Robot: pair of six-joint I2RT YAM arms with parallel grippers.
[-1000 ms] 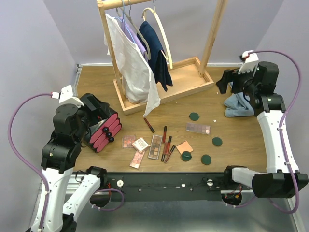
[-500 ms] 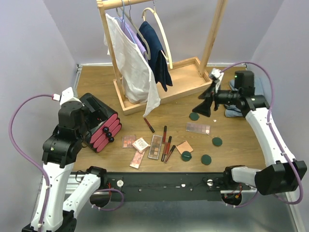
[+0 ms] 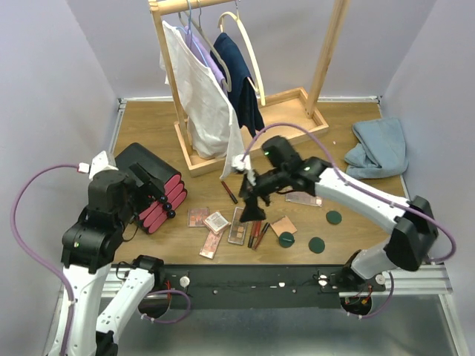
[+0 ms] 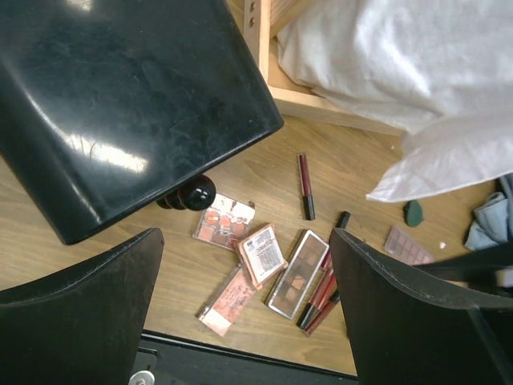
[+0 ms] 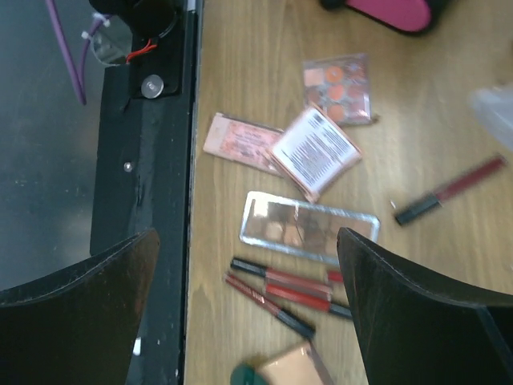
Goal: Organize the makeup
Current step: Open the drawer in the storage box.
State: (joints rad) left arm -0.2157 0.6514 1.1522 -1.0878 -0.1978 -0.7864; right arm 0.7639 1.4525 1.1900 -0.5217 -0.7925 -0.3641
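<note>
Makeup (image 3: pixel 217 221) lies scattered at lower centre of the top view. The right gripper (image 5: pixel 247 234), fingers spread wide, hangs directly over the eyeshadow palette (image 5: pixel 309 227), whose long axis runs from finger to finger. The left gripper (image 4: pixel 246 233), also spread, hovers farther off beside the black case (image 4: pixel 120 96).

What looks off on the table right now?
Makeup lies strewn beside the case: a square compact sits askew across a pink palette, one tube lies alone near the rack, green discs are scattered apart. Nothing looks broken.
</note>
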